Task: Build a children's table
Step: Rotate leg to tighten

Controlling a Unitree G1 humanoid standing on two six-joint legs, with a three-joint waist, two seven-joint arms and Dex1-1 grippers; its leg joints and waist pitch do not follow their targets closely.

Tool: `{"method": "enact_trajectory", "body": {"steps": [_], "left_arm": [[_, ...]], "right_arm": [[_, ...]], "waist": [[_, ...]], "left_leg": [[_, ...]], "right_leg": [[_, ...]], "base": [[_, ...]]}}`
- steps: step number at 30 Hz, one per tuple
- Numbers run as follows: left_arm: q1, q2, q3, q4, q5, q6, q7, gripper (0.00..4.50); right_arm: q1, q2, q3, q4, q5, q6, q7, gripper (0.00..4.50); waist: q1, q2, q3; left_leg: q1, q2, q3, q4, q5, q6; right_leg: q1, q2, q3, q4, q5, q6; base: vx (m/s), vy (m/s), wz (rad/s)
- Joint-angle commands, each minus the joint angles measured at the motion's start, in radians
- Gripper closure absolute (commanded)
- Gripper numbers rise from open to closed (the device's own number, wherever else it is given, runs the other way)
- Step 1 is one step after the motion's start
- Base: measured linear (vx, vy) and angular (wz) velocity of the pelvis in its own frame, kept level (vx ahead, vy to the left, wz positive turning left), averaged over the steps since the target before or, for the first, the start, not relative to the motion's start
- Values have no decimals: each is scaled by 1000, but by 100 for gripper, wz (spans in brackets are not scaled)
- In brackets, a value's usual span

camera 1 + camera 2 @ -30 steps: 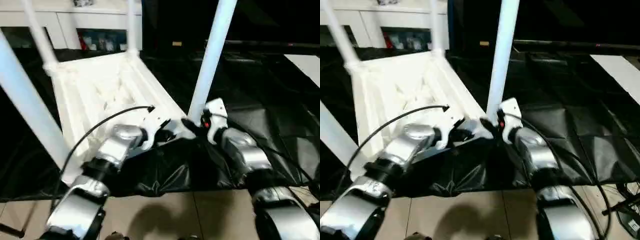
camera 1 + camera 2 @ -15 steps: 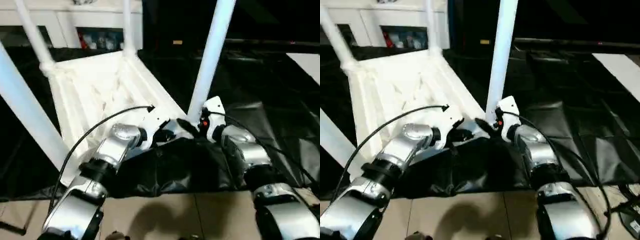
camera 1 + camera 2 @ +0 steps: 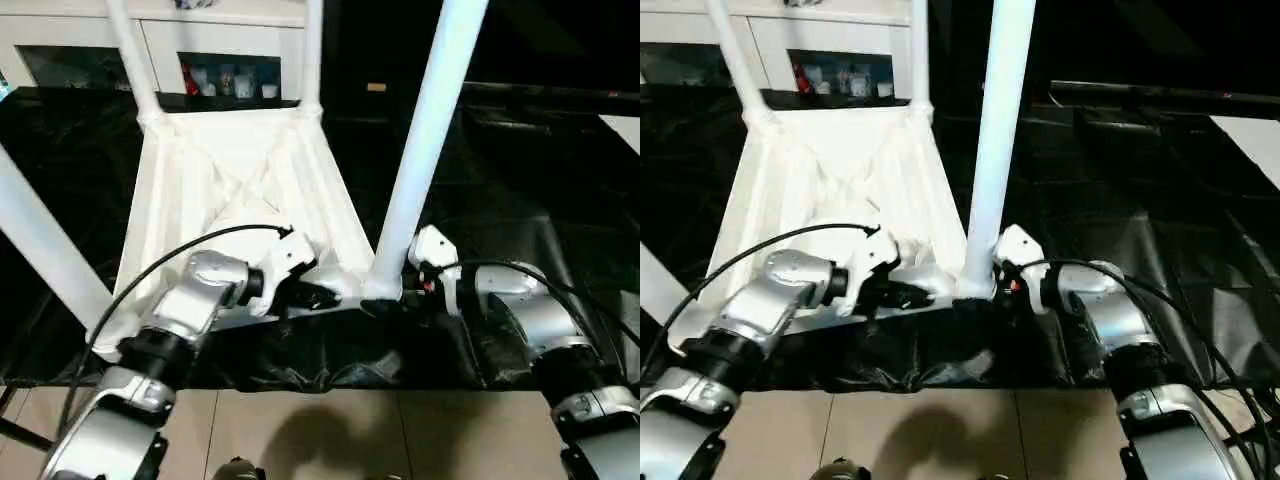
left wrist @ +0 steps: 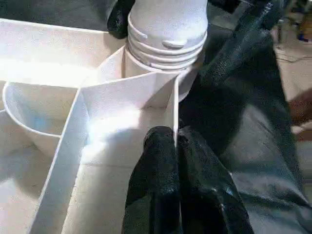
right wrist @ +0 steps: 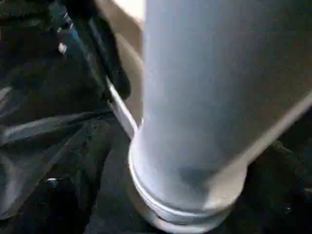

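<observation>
Last leg going into the upside-down table
Left gripper pinches the table's rim; right gripper spreads wide around the leg — next, twist it tight.

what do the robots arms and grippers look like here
Both forearms are shiny silver metal cylinders with black joint bands. The left forearm carries a thin black cable looping over it to a white wrist housing; the right forearm has black cables too, and a small red light by its white housing. The left gripper has two textured, glossy black fingers.
</observation>
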Motion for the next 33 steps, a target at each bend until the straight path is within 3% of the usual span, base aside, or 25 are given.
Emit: {"method": "enact_trajectory", "body": {"steps": [1,11,18,24,26,27,28,33], "left_arm": [[-6,-28,-11,-60,-74,-21,-76,450],[23,12,-19,-107,-92,13,-151,450],[26,10,-22,-111,-86,16,-143,450],[0,-34,-8,-68,-56,19,-37,450],[-49,-99,14,11,-13,26,118,450],[-49,-99,14,11,-13,26,118,450],[-82,-147,27,58,5,35,214,450],[-120,-206,38,106,25,48,333,450]], "right_arm": [[4,-12,10,-32,14,22,31,86],[26,-27,12,-74,40,42,96,163],[42,-12,10,-83,48,44,100,175],[29,44,-32,-31,50,31,-14,176],[-6,122,-86,50,35,37,-218,176],[-6,122,-86,50,35,37,-218,176],[-23,170,-102,92,26,41,-326,176],[-49,238,-127,132,17,64,-483,176]], "waist": [[-1,-5,-73],[1,-5,-72],[3,-3,-72],[-4,-6,-71],[-12,-3,-70],[-17,-7,-72],[-23,-5,-74],[-28,-6,-80]], "left_leg": [[16,34,-13,-66,-209,41],[16,33,-14,-68,-224,30],[16,33,-14,-68,-221,31],[16,31,-17,-69,-236,17],[17,29,-18,-70,-245,3],[13,26,-20,-70,-241,-4],[13,26,-20,-70,-230,-7],[8,22,-16,-62,-164,26]], "right_leg": [[46,-63,39,-67,-195,-230],[44,-65,40,-71,-238,-220],[45,-65,39,-71,-231,-222],[45,-67,39,-75,-272,-209],[41,-67,38,-78,-288,-209],[47,-68,37,-76,-299,-201],[46,-67,37,-75,-281,-201],[54,-65,38,-67,-169,-220]], "base": [[0,0,0],[0,0,0],[0,0,0],[0,0,0],[0,0,0],[0,0,0],[0,0,0],[0,0,0]]}}
